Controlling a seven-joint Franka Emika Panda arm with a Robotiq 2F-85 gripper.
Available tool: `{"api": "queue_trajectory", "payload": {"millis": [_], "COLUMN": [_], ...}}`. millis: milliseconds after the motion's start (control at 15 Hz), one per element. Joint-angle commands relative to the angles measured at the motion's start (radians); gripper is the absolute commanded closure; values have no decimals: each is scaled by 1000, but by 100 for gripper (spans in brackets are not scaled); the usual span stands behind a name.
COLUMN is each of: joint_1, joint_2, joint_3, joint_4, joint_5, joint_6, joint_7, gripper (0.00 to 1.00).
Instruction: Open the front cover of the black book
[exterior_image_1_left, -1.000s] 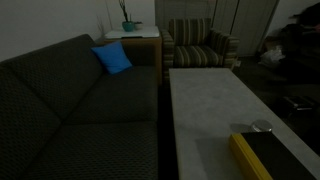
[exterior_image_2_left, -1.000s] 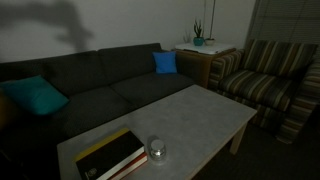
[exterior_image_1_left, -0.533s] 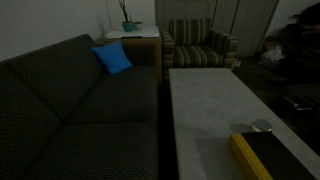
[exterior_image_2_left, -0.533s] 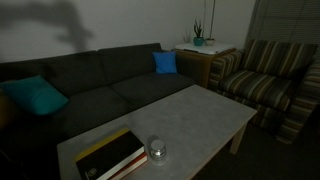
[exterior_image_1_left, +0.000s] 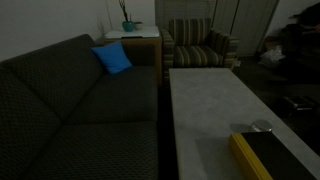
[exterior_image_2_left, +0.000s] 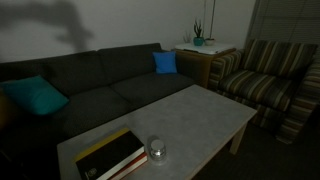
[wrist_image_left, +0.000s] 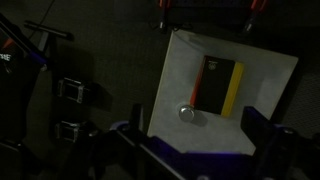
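Note:
The black book (exterior_image_1_left: 278, 160) with a yellow edge lies closed and flat on the pale coffee table (exterior_image_1_left: 210, 95). It sits at the table's near end in both exterior views (exterior_image_2_left: 110, 155). In the wrist view the book (wrist_image_left: 213, 85) is seen from high above on the table (wrist_image_left: 268, 70). My gripper (wrist_image_left: 198, 128) shows only in the wrist view. Its two dark fingers are spread wide apart at the bottom, far above the book, open and empty. It does not show in either exterior view.
A small round glass object (exterior_image_2_left: 157, 152) (wrist_image_left: 187, 113) stands next to the book. A dark sofa (exterior_image_1_left: 80, 110) with a blue cushion (exterior_image_1_left: 112, 58) runs along the table. A striped armchair (exterior_image_2_left: 268, 80) and a side table with a plant (exterior_image_2_left: 198, 42) stand beyond.

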Motion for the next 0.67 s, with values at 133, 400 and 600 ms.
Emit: {"api": "queue_trajectory", "payload": {"millis": [133,400,600], "joint_1": [15,35,48], "joint_2": [2,74,142], "joint_3": [-10,-21,-44], "joint_4": [3,-20,-62], "joint_5": [-7,-14,2], "joint_6": [-4,55,120], "joint_7": [9,-34,-59], "gripper": [0,0,0]}}
